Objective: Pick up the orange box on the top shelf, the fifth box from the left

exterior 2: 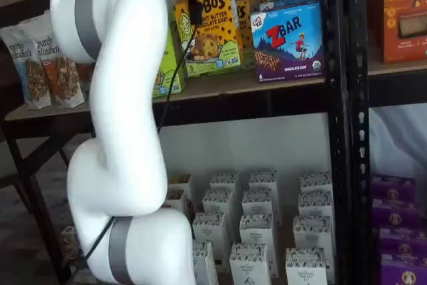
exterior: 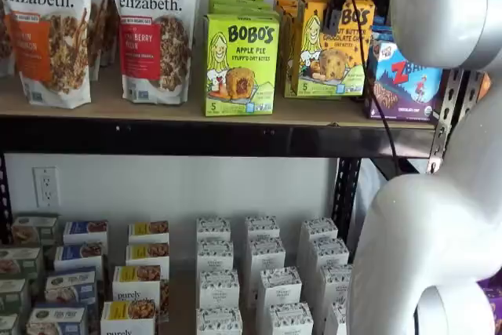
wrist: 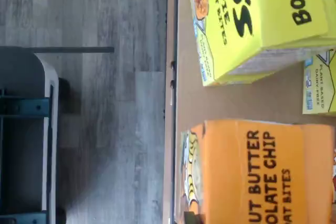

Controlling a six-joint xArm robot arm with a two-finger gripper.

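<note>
The orange box point(exterior: 333, 49) stands upright at the front of the top shelf point(exterior: 157, 111), between a lime-green Apple Pie box and a blue Zbar box; it shows in both shelf views point(exterior 2: 210, 31). My gripper point(exterior: 336, 23) hangs from above just in front of the box's upper face, also seen in a shelf view point(exterior 2: 195, 10). Only dark fingers side-on with a cable show, so I cannot tell whether it is open or shut. The wrist view looks down on the orange box's top point(wrist: 252, 171) and the shelf board point(wrist: 236, 100).
The lime-green Apple Pie box point(exterior: 241, 64) stands close to the left and the Zbar box point(exterior: 404, 80) close to the right. Two granola bags point(exterior: 153, 29) stand further left. Small white boxes point(exterior: 267, 272) fill the lower level. My white arm point(exterior 2: 120, 131) stands before the shelves.
</note>
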